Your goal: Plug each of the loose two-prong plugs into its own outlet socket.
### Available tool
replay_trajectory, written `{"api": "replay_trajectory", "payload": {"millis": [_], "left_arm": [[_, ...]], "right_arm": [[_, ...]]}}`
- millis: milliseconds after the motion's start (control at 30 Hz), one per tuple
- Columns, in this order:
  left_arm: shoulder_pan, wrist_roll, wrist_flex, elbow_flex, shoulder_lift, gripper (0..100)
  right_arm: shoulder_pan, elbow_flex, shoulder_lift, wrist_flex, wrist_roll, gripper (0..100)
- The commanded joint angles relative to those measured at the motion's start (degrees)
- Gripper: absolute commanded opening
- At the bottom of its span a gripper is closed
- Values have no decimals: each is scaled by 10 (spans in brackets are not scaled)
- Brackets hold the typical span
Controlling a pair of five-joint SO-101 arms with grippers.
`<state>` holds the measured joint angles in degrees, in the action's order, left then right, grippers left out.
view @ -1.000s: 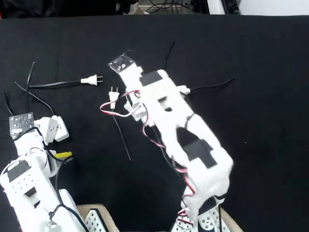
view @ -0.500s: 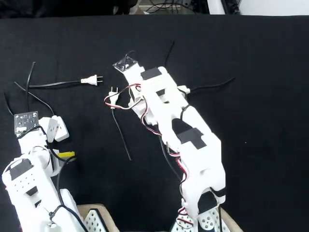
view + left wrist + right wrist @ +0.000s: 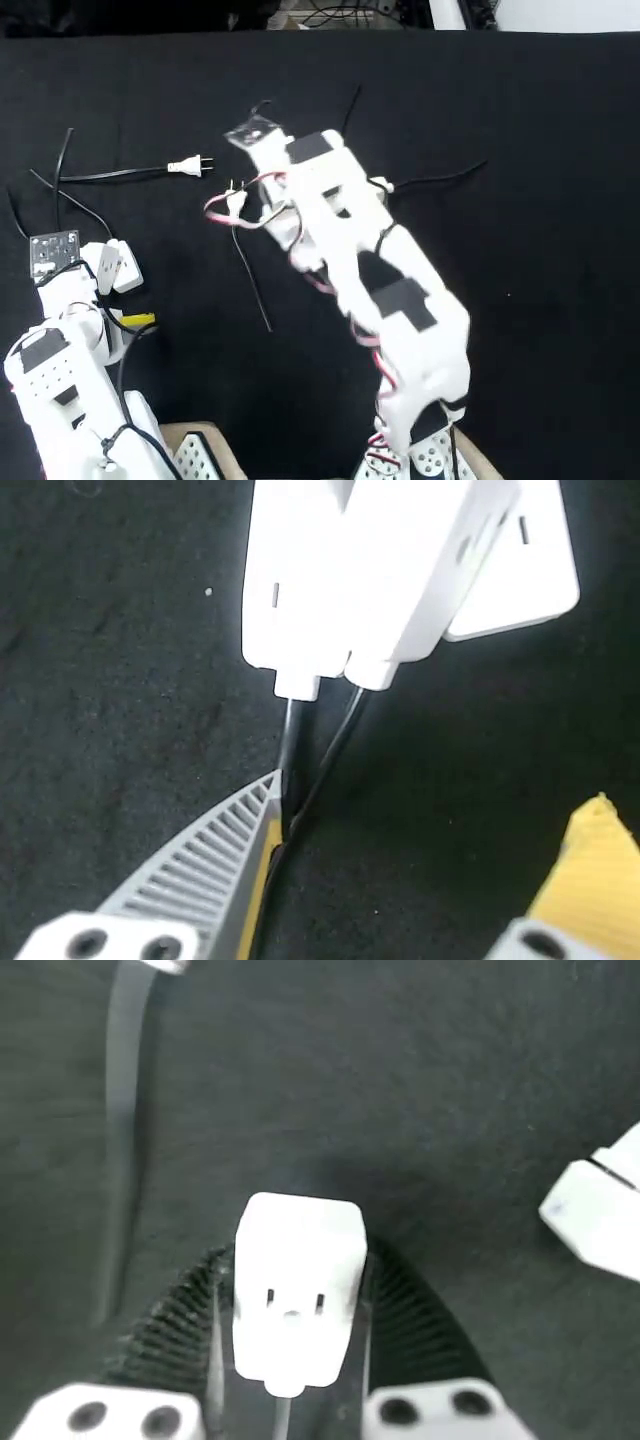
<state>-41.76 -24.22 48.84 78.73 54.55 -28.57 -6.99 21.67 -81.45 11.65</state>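
Right hand (image 3: pixel 298 1260) clamping white outlet socket (image 3: pixel 298 1235), hovering near loose two-prong plug (image 3: pixel 236 199) lying on bench (image 3: pixel 540 150). Step needing slots (image 3: pixel 270 1299) lined square with prongs (image 3: pixel 233 185), pushing straight in. Left hand (image 3: pixel 435 795) gaping apart by paired sockets (image 3: pixel 380 570).

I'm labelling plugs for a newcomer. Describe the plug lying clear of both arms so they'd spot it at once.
On the black table, look beyond the left arm, at the end of a long cord running sideways. The plug lies flat there, prongs toward the right arm. The other plug sits right beside that arm's red and white wires.
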Motion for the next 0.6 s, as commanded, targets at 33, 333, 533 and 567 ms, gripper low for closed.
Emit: {"api": "replay_trajectory", "payload": {"millis": [33, 333, 533, 567], "left_arm": [[7, -4, -6, -1, 6, 417], [7, -4, -6, -1, 6, 417], [7, -4, -6, -2, 6, 417], [7, -4, -6, -2, 6, 417]], "right_arm": [[-91, 71, -153, 11, -19, 11], [-168, 149, -159, 152, -123, 41], [-191, 106, -146, 69, -152, 326], [-197, 99, -151, 49, -138, 359]]}}
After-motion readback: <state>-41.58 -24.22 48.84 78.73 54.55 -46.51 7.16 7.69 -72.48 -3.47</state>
